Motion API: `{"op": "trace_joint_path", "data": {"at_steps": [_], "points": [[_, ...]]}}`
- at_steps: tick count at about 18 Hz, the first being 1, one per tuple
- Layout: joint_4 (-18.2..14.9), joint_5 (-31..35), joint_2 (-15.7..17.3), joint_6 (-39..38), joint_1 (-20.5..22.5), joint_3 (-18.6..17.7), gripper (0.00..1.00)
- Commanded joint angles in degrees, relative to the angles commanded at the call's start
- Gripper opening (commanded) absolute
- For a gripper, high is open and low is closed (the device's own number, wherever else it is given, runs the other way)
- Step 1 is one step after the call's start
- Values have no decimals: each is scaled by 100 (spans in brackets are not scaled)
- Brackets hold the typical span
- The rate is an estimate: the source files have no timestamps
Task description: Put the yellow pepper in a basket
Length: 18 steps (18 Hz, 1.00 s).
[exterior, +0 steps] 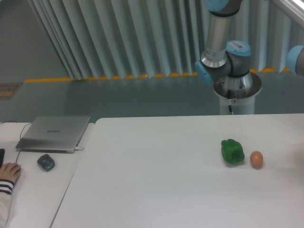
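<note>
Although the arm (223,52) stands in the upper right of the frame, with its grey column, blue-capped joints and round base visible behind the table's far edge, its gripper lies outside the picture, so whether the jaws are spread or closed, or carry anything, cannot be told. Only a sliver of another blue-capped joint (297,58) shows at the right edge. The yellow pepper is likewise nowhere in view, and no basket shows either. On the white table (156,175), toward the right of the frame, sits a green bell pepper (232,152), and just beside it on the right, apart from it by a small gap, rests a small orange-brown egg-shaped thing (256,159). At the left of the frame a closed silver laptop (53,133) lies on a second, adjoining tabletop, with a dark mouse (46,162) just below it. In the lower left corner a person's hand (8,171) rests on that surface, a striped cuff showing at the wrist. Behind everything runs a wall of pale vertical slats (118,38) with a yellow-striped line (95,78) along the floor.
</note>
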Motion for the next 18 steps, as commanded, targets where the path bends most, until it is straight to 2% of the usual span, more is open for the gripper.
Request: {"op": "trace_joint_path", "data": {"at_steps": [2, 3, 6, 9, 10, 16, 18], "points": [[9, 9, 17, 878, 97, -9, 50], [18, 0, 18, 1205, 167, -35, 50], [132, -9, 26, 1401, 300, -97, 51], [132, 9, 0, 1340, 265, -123, 96], [132, 18, -9, 1287, 239, -149, 100], [132, 0, 17, 1120, 239, -176, 100], [132, -17, 26, 849, 204, -176, 100]]}}
